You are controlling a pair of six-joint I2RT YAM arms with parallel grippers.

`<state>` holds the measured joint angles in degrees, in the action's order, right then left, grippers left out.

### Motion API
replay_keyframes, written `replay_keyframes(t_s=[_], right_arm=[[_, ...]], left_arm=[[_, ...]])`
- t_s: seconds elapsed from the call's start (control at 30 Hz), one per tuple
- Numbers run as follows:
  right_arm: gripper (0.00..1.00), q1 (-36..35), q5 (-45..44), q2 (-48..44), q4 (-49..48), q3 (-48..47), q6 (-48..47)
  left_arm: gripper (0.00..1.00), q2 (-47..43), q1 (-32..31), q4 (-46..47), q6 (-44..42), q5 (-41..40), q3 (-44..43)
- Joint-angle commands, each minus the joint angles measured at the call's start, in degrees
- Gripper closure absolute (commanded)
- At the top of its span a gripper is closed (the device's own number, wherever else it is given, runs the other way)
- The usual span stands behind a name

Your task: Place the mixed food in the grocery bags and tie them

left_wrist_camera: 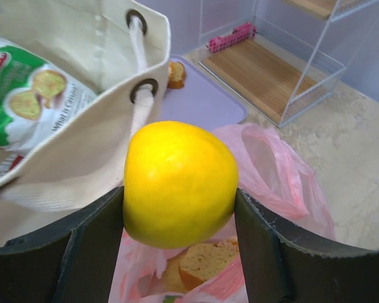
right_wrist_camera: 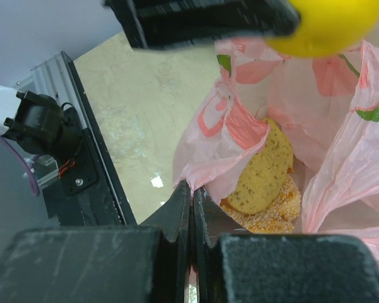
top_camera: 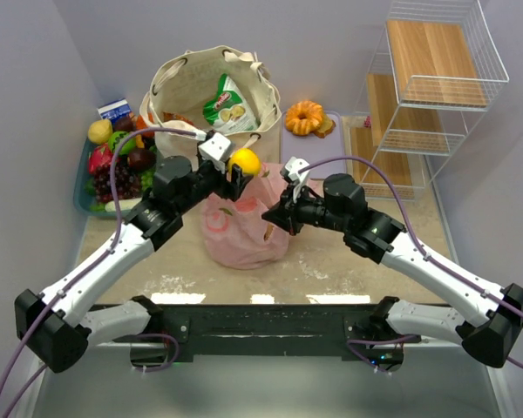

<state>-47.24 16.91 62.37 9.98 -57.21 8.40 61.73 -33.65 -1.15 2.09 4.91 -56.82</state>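
Note:
My left gripper is shut on a round yellow fruit and holds it over the mouth of the pink plastic bag. From above, the yellow fruit hangs between the cream canvas tote and the pink bag. My right gripper is shut on the near rim of the pink bag, holding it up. Golden pastries lie inside the bag. A green snack packet stands in the tote. An orange ring cake rests on a lilac board.
A blue tray of mixed fruit sits at the far left beside the tote. A white wire rack with wooden shelves stands at the back right. The two arms meet over the middle of the marble tabletop.

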Motion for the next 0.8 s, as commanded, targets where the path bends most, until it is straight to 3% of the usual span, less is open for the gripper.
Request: replay_keyframes(t_s=[0.0,0.17,0.3,0.4,0.53,0.77], right_arm=[[1.0,-0.22,-1.7,-0.93,0.83,-2.91,0.74],[1.0,-0.22,-1.7,-1.2,1.1,-3.17,0.65],[1.0,-0.22,-1.61,-1.02,1.01,-3.08,0.74],[1.0,-0.13,-1.7,-0.93,1.01,-3.08,0.65],[1.0,-0.22,-1.7,-1.02,1.1,-3.08,0.65],[1.0,-0.22,-3.02,-1.46,1.01,-2.64,-0.14]], left_arm=[[0.62,3.2,-1.07,3.61,0.02,1.86,-2.6],[0.55,6.29,-1.16,1.68,0.29,0.63,-2.77],[0.21,7.0,-1.07,-0.33,0.37,-2.26,-3.56],[0.08,6.73,-1.07,-0.79,0.02,-2.18,-3.56],[0.01,6.38,-1.16,-1.49,-1.12,-2.88,-3.48],[0.0,1.2,1.91,-2.46,-6.31,-1.14,-3.39]])
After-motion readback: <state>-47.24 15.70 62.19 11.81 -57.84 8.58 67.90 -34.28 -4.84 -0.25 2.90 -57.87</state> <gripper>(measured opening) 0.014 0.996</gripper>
